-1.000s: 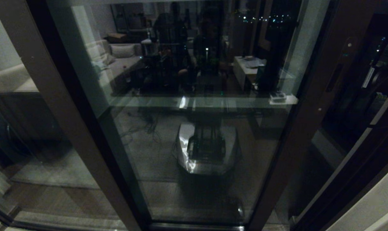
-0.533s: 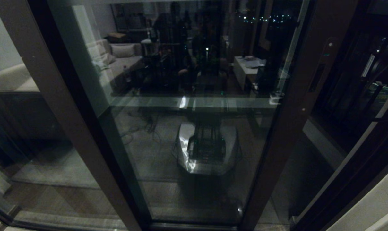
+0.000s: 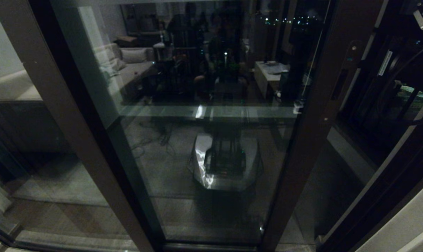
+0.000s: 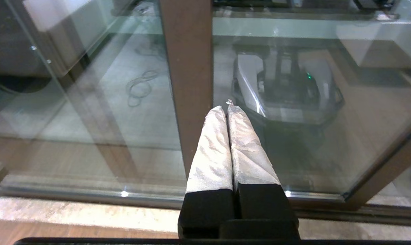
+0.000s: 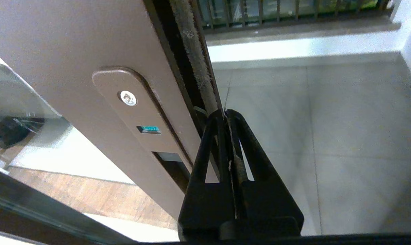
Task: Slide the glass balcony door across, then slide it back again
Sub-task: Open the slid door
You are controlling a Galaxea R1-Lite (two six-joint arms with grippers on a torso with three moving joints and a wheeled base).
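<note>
a: where does the glass balcony door [image 3: 211, 115] sit?
b: it fills the middle of the head view. its handle stile [image 3: 323, 105] runs down the right side, with an open gap to the right of that edge and dark frame beyond.
a: and the right tool [image 5: 225, 114]?
b: tips pressed together, holding nothing, right at the stile's outer edge beside the fuzzy seal strip [image 5: 195, 51]. the handle plate [image 5: 140, 115], with its screw and slot, is just beside it. bare balcony floor tiles [image 5: 344, 136] lie past the edge.
a: left tool [image 4: 225, 109]?
b: closed and empty, pointing level at the glass beside the plain fixed stile [image 4: 188, 68], well above the bottom track.
</note>
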